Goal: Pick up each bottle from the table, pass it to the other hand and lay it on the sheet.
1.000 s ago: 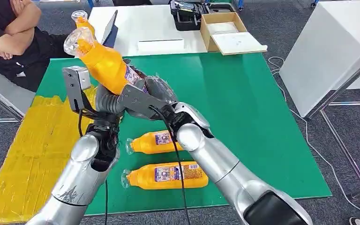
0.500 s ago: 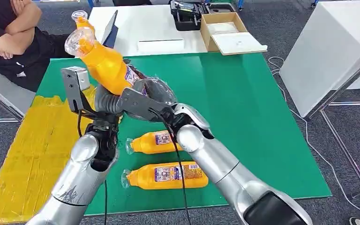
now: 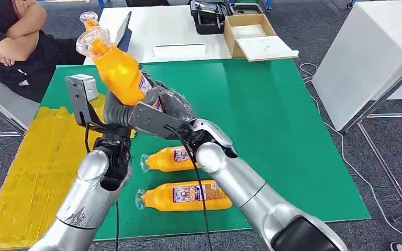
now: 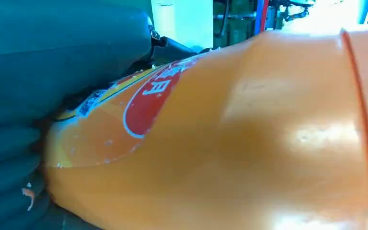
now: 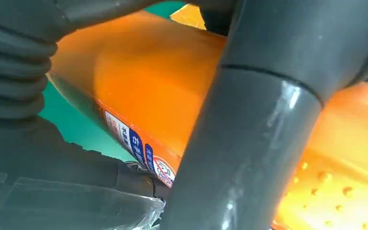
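Where green table [image 3: 272, 120] meets yellow sheet [image 3: 36, 162], grey carpet [image 3: 382, 151] all around.

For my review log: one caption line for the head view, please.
The left hand grips and the right hand releases a raised orange bottle above the green table; two more bottles lie there.

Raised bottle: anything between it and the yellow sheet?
Yes, the left hand. The raised bottle is held up where both hands meet, right hand and left hand. The yellow sheet lies bare on the green table's left part.
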